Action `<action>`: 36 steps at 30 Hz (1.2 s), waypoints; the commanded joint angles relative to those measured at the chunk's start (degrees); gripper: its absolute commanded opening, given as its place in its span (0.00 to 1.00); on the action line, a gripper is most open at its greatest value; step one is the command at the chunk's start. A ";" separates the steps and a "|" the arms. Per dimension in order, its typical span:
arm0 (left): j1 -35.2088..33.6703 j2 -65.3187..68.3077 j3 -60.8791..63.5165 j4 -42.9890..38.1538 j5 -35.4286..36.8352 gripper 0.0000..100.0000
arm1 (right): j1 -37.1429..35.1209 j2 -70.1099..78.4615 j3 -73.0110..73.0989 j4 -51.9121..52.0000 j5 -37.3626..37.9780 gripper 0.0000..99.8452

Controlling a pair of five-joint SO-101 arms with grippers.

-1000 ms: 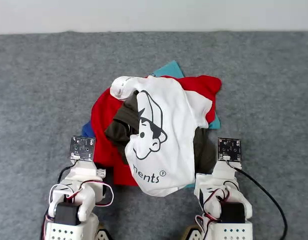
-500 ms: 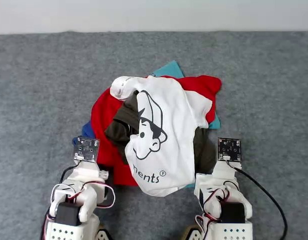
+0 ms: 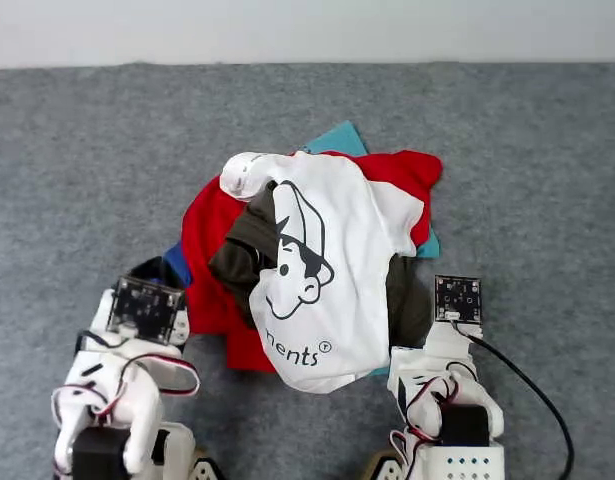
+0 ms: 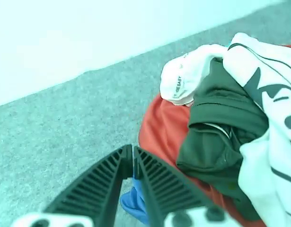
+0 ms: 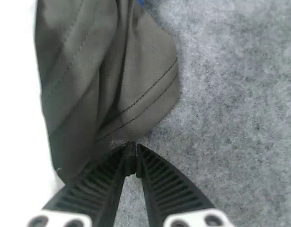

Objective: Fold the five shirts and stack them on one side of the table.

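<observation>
L pincer (image 4: 133,163) & R pincer (image 5: 131,160), both closed w/ nothing held, flank heaped shirts (image 3: 327,270) mid-worktop (image 3: 527,150), apparently poised to start folding.

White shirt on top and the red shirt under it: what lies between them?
A crumpled dark olive shirt lies between the white shirt and the red shirt, seen in the high and left wrist views.

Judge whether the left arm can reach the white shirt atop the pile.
Probably yes: the white shirt lies topmost, nothing covers it, and the left gripper sits beside the red shirt underneath.
</observation>
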 commanded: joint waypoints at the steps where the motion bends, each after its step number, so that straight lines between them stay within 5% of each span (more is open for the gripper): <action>1: 0.26 14.77 -9.45 -1.41 0.97 0.02 | 0.04 -0.40 0.88 0.13 -0.44 0.01; 6: 2.46 36.40 -22.02 0.70 0.97 0.02 | 0.04 -0.40 0.88 0.13 -0.44 0.01; 15: 17.41 63.12 -50.59 19.60 -3.52 0.03 | 0.04 -0.40 0.88 0.13 -0.44 0.01; 22: 19.25 84.48 -72.22 35.87 0.35 0.31 | 0.04 -0.40 0.88 0.13 -0.44 0.01; 32: 22.68 98.99 -78.29 34.90 2.64 0.37 | 0.04 -0.40 0.88 0.13 -0.44 0.01; 36: 19.16 106.99 -78.46 30.15 2.73 0.37 | 0.04 -0.40 0.88 0.13 -0.44 0.01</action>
